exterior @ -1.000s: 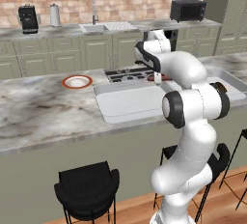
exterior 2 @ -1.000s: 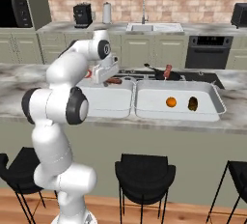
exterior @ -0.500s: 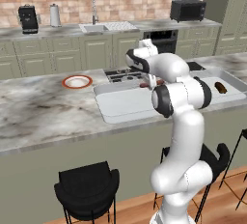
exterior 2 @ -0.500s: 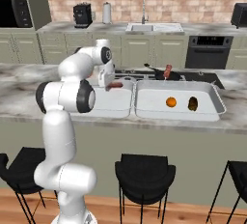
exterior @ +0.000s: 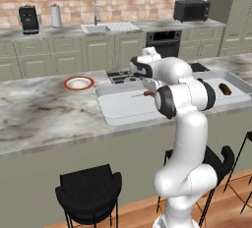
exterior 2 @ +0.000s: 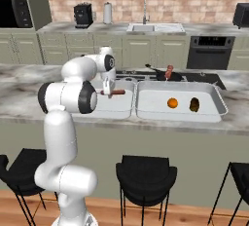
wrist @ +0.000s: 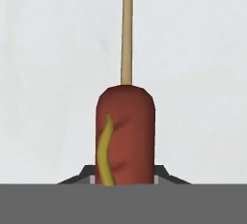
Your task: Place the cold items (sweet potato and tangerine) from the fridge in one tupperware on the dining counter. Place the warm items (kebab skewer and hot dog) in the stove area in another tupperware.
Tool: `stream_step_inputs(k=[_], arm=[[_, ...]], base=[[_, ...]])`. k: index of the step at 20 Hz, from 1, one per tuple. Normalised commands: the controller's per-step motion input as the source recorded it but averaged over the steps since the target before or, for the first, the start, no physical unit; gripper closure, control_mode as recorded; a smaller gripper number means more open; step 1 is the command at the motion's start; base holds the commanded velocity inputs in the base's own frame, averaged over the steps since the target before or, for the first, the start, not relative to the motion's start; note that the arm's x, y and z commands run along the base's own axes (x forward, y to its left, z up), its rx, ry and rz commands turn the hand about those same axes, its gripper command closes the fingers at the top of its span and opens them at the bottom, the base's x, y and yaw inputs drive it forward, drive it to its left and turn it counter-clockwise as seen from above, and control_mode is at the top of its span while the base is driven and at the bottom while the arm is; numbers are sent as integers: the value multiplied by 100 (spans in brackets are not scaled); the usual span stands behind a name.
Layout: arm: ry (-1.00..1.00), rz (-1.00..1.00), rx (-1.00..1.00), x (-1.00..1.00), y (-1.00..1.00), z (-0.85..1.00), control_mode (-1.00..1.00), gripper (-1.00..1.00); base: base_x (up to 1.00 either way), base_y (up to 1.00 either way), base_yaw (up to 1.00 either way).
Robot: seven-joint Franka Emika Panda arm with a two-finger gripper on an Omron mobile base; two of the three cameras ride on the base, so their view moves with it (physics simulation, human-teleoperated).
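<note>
The gripper (exterior 2: 108, 92) is clamped on the hot dog (wrist: 125, 136) (red, on a stick, with a mustard squiggle) and hangs over the left tupperware (exterior 2: 127, 107); the step in hand is delivering a warm item. Next, I judge, lower and release. To its right, tangerine (exterior 2: 172, 103) and sweet potato (exterior 2: 194, 104) lie in the other tupperware (exterior 2: 214, 98). The arm is folded, hand pointing down.

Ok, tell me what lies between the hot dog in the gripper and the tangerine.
In the right base view, nothing loose: bare floor of the first tupperware under the hot dog, then its wall meeting the second tupperware, which holds the tangerine.
</note>
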Motion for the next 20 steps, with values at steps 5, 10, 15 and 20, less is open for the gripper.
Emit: stream_step_inputs(k=[5,10,15,20], arm=[[0,0,0,-1,0,-3,-100,-100],[-3,0,0,-1,1,1,-100,-100],[-1,-9,-1,-8,2,24,-100,-100],[0,-19,0,-54,10,78,-100,-100]], base=[[0,0,0],[0,0,0],[0,0,0],[0,0,0]])
